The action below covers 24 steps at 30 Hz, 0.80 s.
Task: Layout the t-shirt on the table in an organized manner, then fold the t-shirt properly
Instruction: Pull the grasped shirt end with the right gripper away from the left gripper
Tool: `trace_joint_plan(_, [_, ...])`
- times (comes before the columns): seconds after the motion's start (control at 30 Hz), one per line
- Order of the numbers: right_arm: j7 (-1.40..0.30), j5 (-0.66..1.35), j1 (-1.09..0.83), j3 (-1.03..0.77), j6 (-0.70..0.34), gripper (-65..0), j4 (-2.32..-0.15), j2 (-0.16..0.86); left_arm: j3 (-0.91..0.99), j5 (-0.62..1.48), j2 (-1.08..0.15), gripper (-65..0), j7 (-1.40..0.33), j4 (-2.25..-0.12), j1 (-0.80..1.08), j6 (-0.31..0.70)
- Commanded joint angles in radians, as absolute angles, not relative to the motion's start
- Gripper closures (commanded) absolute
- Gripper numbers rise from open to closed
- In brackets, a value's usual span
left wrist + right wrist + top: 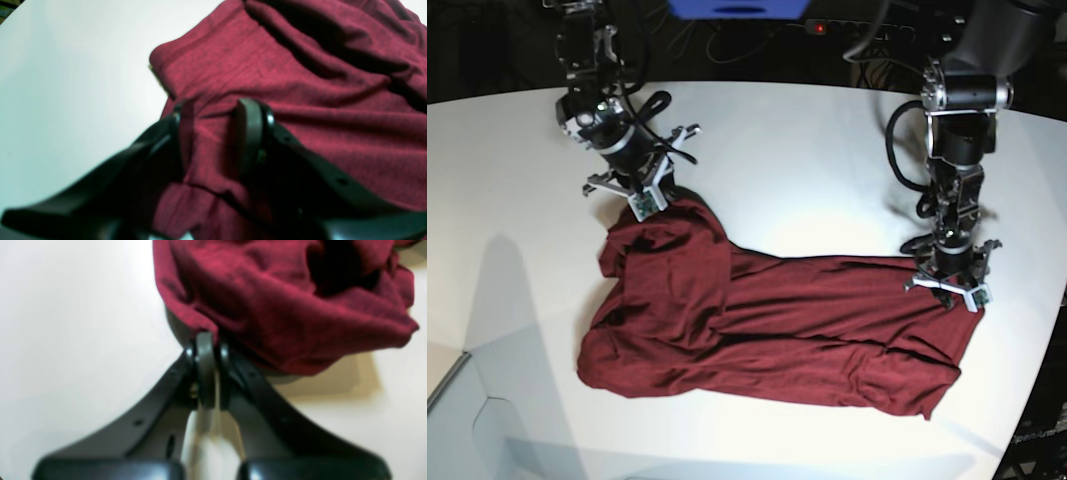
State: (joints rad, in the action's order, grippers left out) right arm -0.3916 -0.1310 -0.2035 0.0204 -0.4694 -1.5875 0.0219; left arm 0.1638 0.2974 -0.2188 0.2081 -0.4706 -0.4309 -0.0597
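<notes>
The t-shirt [767, 330] lay across the middle of the white tabletop [807, 160], spread wide but far from flat; ridges and dark folds ran through it, and one end was bunched up toward the far side; it was the only cloth there, and I saw no box, bin or other container anywhere on the surface.

The right gripper [209, 340] sat at that bunched far corner, its fingers brought together with the hem pinched between them; from its own camera the fabric rose straight out of the closed tips and hung in a loose heap just past them; I judged the corner was taken there so the shirt could be drawn out along its length.

The left gripper [213, 113] stood at the opposite end, pressed down onto the cloth near the tabletop's curved edge; its fingers [248, 130] were partly apart with a ridge of fabric lying between them; whether they truly gripped that ridge or only straddled it I could not tell, since the close view was soft and dark there.

With one arm at each end, the arrangement looked to me like the start of laying out, not folding; the wrinkles would need pulling flat first, and thin fabric could slip from a shallow pinch.
</notes>
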Motion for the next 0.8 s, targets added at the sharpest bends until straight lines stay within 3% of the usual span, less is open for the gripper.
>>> trace_joint_plan(0.0, [-0.363, -0.12, -0.197, 0.015, -0.466, 0.0, -1.624, 0.024, 0.168, 0.312, -0.225, -21.7, 0.134, -0.466, -0.427, -0.073])
trace_joint_plan(0.4, [-0.363, 0.007, -0.148, -0.124, -0.466, 0.0, -2.003, 0.025, 0.168, 0.309, -0.226, -21.7, 0.127, -0.587, -0.337, -0.073])
trace_joint_plan(0.63, [-0.372, 0.062, 0.122, -0.142, -0.466, 0.0, -1.991, 0.028, 0.168, 0.309, -0.243, -21.7, 0.094, -0.711, -0.251, -0.074])
trace_joint_plan(0.77, [-0.372, 0.059, 0.323, -0.143, -0.466, 0.0, -1.851, 0.027, 0.171, 0.312, -0.274, -21.7, 0.033, -0.788, -0.206, -0.074])
